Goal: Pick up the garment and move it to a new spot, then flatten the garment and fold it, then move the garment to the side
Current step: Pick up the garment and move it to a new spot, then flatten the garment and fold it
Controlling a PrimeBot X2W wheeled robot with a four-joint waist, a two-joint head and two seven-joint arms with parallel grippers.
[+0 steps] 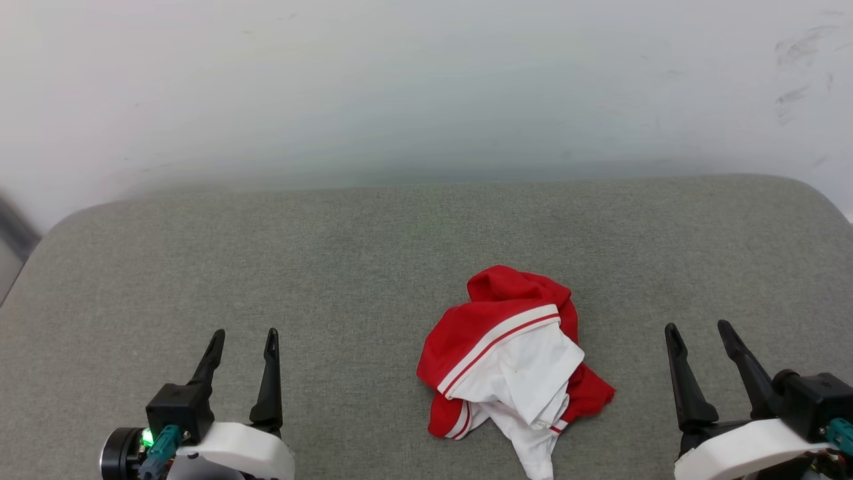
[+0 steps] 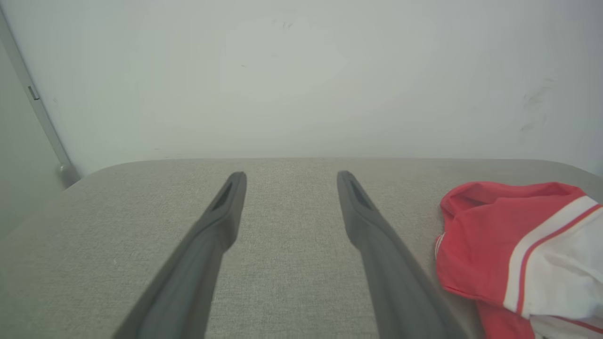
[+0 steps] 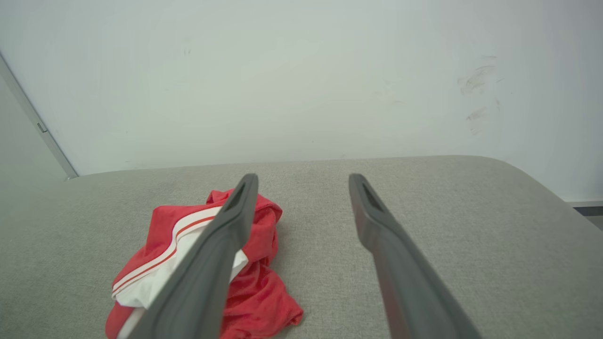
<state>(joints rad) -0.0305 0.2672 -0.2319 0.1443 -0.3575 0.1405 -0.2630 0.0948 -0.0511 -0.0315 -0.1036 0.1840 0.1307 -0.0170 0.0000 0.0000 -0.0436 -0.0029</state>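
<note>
The crumpled shirt (image 1: pixel 513 353) lies lower centre on the counter (image 1: pixel 333 267), its white end cut off below. The left tool (image 1: pixel 244 333) and right tool (image 1: pixel 698 327) stand open, empty.

Soft cloth garment (image 1: pixel 513 353) — matt, crumpled

Open grey table (image 1: pixel 333 253) stretches ahead of my left claw (image 1: pixel 244 333) and my right claw (image 1: pixel 698 327). Between them the crumpled garment (image 1: pixel 513 353) lies in the way of a straight crossing; the wall (image 1: pixel 426 87) closes off the table's far edge.
</note>
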